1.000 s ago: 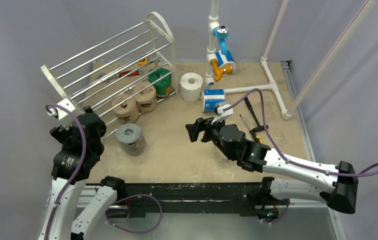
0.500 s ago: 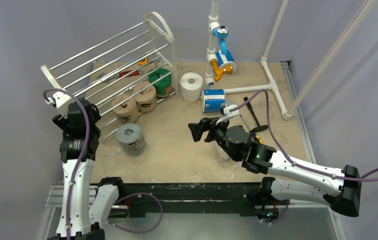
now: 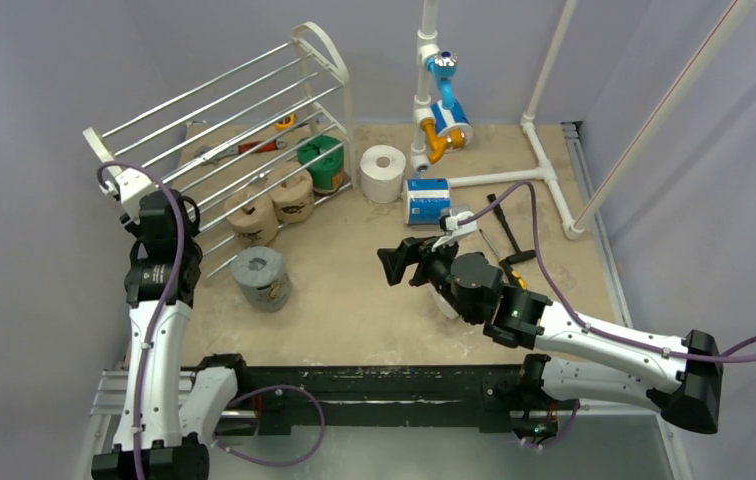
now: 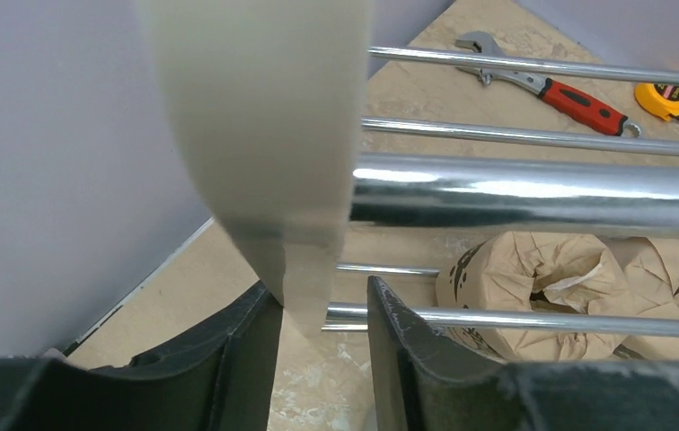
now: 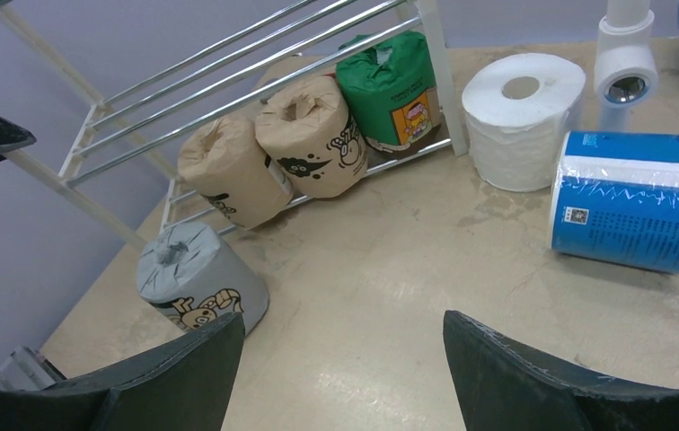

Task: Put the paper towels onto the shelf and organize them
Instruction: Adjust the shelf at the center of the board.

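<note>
The shelf (image 3: pixel 224 110) stands at the back left, white arched ends joined by silver rods. My left gripper (image 3: pixel 154 212) is at its near end frame (image 4: pixel 264 117). The jaws have narrowed around that white strip, with a gap still showing on the right side (image 4: pixel 318 296). Two tan paper towels (image 3: pixel 253 218) (image 3: pixel 292 195) and a green one (image 3: pixel 321 163) sit at the lowest rods. A grey roll (image 3: pixel 260 277) stands on the table in front. A white roll (image 3: pixel 384 172) and a blue-white one (image 3: pixel 428 200) lie further right. My right gripper (image 3: pixel 401 262) hovers open and empty mid-table (image 5: pixel 343 323).
A red-handled wrench (image 3: pixel 244 150) and a yellow tape measure (image 3: pixel 285 124) lie behind the shelf. A white pipe frame (image 3: pixel 539 150) with blue and orange fittings stands at the back right. Screwdrivers (image 3: pixel 504 240) lie near my right arm.
My left arm has reached back to the shelf's near end frame, and its jaws have narrowed around it. The right arm shifted slightly right early on, then held still.
</note>
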